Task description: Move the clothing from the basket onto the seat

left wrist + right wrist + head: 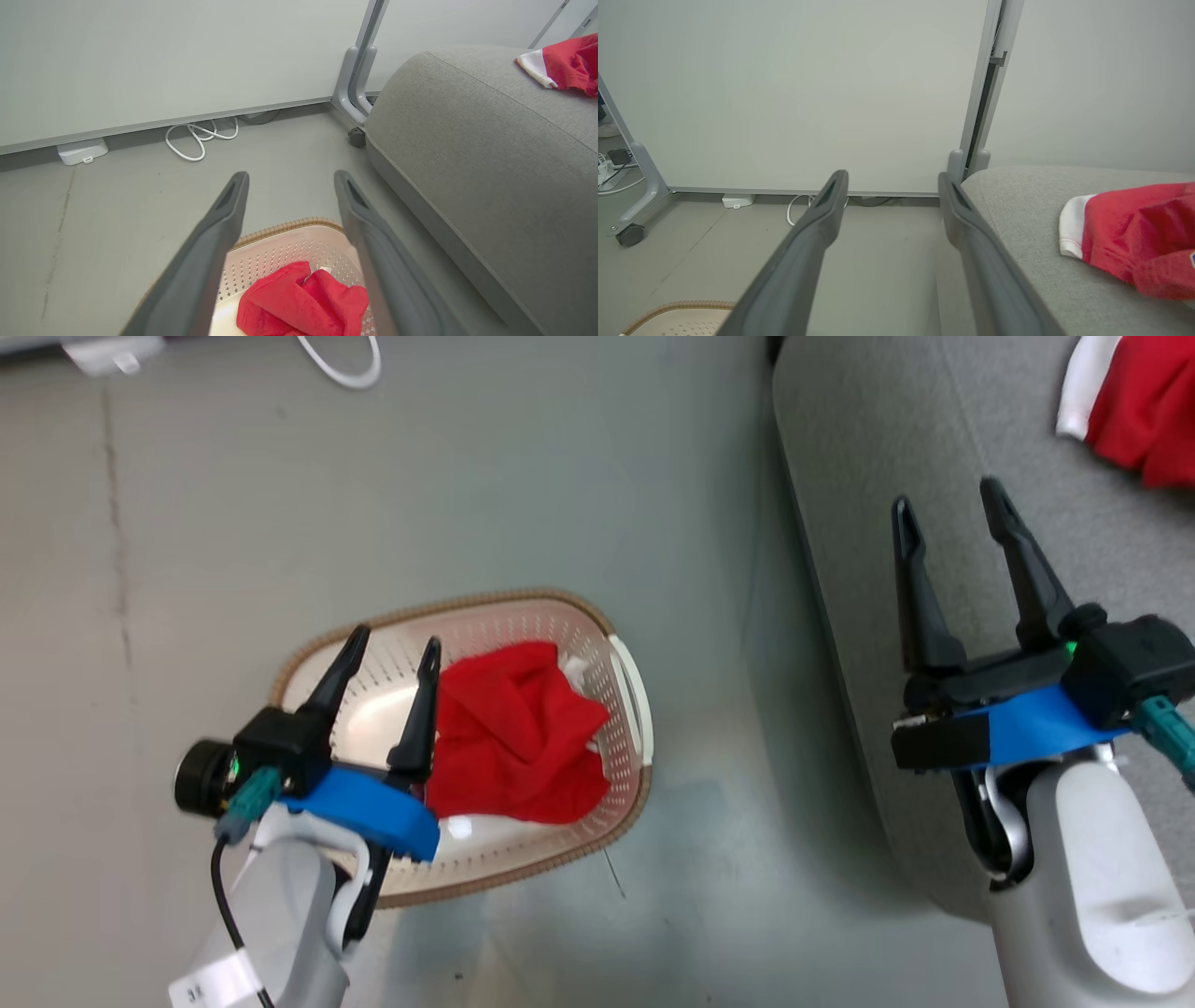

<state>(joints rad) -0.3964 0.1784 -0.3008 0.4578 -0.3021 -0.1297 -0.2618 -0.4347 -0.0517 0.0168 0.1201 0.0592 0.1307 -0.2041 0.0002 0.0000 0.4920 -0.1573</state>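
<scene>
Nearest the lens, in the left wrist view: two long dark fingers of the left gripper, spread as wide as they go, nothing between them. Hanging over the left half of the basket; height above it hard to judge, the basket's near rim hidden behind the wrist and its blue band. Just beside the inner finger in the head view, a crumpled red garment lying in the basket's right half, a scrap of white trim peeping out at its far edge; no lettering or panel to be made out in the folds.

Likewise wide apart and empty: the right gripper, over the left edge of the grey seat, fingertips clear of the fabric. Well apart from it, on the seat: a second red garment with a white cuff, cut off by the frame edge.

Further out, grey floor, a looped white cable and a small white box at the foot of a pale partition panel, both clipped by the head view's top edge.
</scene>
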